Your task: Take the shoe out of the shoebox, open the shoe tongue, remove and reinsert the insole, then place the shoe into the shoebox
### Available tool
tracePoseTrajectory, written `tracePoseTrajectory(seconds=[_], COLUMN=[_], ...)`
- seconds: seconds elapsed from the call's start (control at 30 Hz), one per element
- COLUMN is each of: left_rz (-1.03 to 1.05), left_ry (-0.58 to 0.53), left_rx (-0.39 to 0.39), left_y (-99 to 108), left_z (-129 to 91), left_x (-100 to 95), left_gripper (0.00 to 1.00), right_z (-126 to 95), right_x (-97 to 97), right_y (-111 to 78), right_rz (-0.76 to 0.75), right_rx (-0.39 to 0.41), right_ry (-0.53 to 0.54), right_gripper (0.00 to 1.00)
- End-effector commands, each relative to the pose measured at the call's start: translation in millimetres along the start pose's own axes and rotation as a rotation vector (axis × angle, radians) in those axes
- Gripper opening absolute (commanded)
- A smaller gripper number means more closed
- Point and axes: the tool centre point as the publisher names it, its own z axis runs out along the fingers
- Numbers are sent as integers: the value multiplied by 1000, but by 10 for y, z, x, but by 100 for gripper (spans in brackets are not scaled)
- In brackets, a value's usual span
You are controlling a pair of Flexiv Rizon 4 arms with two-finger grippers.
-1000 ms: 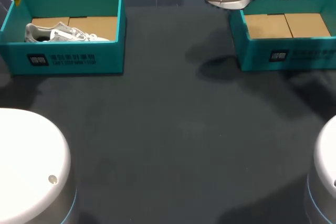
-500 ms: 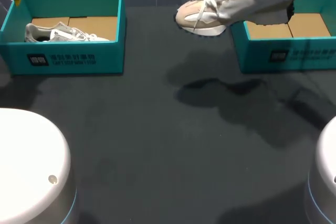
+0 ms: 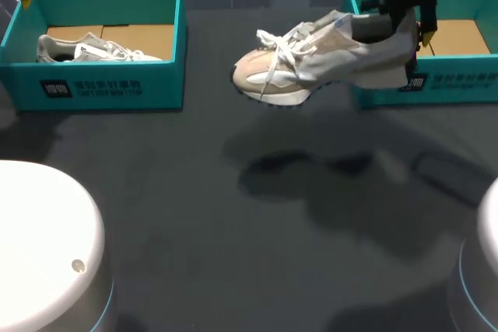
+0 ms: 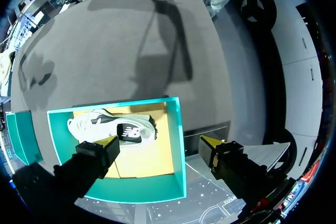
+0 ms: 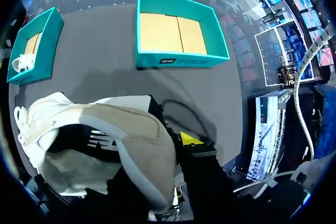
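Head view: at the upper left, our left jaws hang wide apart over the left shoebox (image 3: 93,87), and a white shoe (image 3: 93,50) lies inside it. At the upper middle, a beige shoe (image 3: 311,64) hangs above the dark table (image 3: 233,231) with its toe pointing left. Our right jaws clamp its heel. At the upper right, the right shoebox (image 3: 467,83) shows its brown cardboard floor.

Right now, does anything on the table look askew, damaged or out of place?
Nothing damaged or spilled. The beige shoe hangs roughly level from the right hand, gripped at the heel only, laces loose. The white shoe seems to lie on its side in the left shoebox.
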Motion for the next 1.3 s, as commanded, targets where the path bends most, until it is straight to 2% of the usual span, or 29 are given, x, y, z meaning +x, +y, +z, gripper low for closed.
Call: tracePoseTrajectory(seconds=[0.03,0.23,0.5,0.77,1.0,1.3], left_rz=[1,1,1,1,1,1], left_ry=[1,1,1,1,1,1], left_rx=[2,2,2,2,2,2], left_y=[8,8,8,8,8,8], left_z=[-4,-4,-4,-4,-4,-4], left_x=[6,6,6,6,6,6], left_gripper=[100,100,100,100,100,100], right_z=[58,145,339,631,928,1266], right_x=[93,282,482,695,885,1064], right_y=[-289,-520,-691,-763,-806,-906], right_rz=[4,-11,-17,-35,-45,-61], right_rx=[-83,-76,-78,-69,-75,-50], right_ry=[12,6,21,17,54,59], right_gripper=[0,0,0,0,0,0])
